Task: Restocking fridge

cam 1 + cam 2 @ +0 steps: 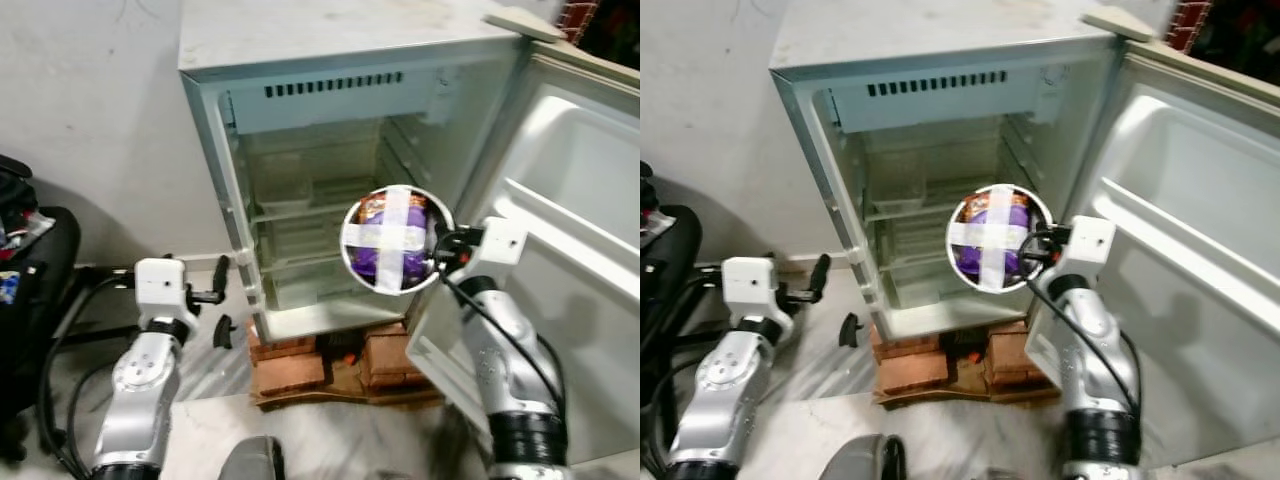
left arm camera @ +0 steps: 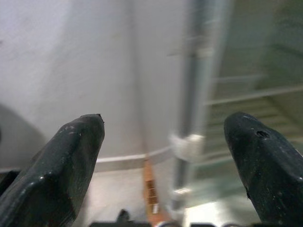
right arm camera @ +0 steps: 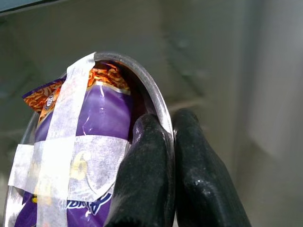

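Two silver arms of rounded metal segments, each ending in a white boxy wrist block. The left gripper (image 1: 222, 295) and right gripper (image 1: 438, 250) both have long black fingers with a glossy, slightly scuffed surface; one left finger (image 2: 265, 161) shows a small pit near its tip. Black cables loop along each forearm. The right arm has a black ribbed band lower down, and a red spot by its wrist

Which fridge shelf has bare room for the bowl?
All the shelves inside the fridge look bare, from the vent panel down to the floor. The right hand pinches the taped bowl at the opening; the left hand hangs open beside the fridge wall.
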Controlling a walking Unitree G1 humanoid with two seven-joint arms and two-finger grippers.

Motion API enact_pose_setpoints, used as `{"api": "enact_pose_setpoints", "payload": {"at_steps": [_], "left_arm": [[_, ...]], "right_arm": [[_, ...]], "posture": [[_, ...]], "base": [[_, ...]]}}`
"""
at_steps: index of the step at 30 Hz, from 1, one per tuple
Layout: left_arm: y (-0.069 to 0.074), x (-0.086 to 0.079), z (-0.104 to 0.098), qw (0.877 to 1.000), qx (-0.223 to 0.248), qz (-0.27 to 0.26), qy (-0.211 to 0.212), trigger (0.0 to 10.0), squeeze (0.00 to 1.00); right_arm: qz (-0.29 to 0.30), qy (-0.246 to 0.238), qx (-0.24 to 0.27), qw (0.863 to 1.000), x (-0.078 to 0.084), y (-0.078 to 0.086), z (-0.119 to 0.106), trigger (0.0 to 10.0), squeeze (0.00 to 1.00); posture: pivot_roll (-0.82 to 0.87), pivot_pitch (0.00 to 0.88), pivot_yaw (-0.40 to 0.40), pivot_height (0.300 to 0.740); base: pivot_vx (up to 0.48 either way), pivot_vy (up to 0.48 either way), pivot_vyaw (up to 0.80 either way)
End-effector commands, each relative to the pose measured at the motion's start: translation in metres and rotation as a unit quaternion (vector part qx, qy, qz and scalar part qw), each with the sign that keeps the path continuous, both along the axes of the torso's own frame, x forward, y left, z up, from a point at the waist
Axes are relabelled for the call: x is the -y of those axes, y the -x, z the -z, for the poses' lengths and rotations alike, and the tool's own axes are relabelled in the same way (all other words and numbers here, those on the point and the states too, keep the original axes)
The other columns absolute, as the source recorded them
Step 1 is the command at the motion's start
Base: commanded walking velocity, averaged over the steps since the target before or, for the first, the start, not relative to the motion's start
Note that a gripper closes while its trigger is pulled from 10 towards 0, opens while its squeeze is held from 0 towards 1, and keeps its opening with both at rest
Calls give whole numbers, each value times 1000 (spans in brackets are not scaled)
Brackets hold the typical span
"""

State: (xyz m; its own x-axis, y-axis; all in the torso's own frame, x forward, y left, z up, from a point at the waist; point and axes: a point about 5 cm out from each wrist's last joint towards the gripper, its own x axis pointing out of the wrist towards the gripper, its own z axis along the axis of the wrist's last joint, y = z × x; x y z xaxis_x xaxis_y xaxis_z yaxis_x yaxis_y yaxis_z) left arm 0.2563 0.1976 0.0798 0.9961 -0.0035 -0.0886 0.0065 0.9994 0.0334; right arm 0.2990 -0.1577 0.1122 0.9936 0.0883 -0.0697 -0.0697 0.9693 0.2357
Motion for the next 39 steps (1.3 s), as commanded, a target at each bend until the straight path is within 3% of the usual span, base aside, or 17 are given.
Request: {"api": "enact_pose_setpoints", "payload": {"at_steps": [1,9,20,30,35,39], "left_arm": [[-1,1,-2,1000,2,-8,5,10000,0],[0,0,-1,1000,-1,-6,4,10000,0],[2,2,1,1000,-9,4,5,10000,0],[2,-1,-6,1000,-3,5,4,10000,0],[9,-2,-7,1000,-6,1,-2,10000,0],[12,-4,-5,1000,-15,1,-1,10000,0]], "right_arm": [[-1,6,16,1000,2,-2,-7,10000,0],[-10,13,21,1000,-1,-3,-6,10000,0],[24,9,18,1000,9,-6,-3,10000,0],[12,0,20,1000,3,-8,-3,10000,0],[-18,-8,15,1000,-1,-8,-2,10000,0],[-2,-10,4,1000,3,-8,2,10000,0]], "posture": [[-4,82,-15,740],[0,72,-21,740],[8,62,-11,740],[24,85,-14,740],[35,95,-5,740],[34,100,2,740]], "base": [[0,0,0],[0,0,364],[0,0,211],[0,0,459],[0,0,0],[0,0,0]]}}
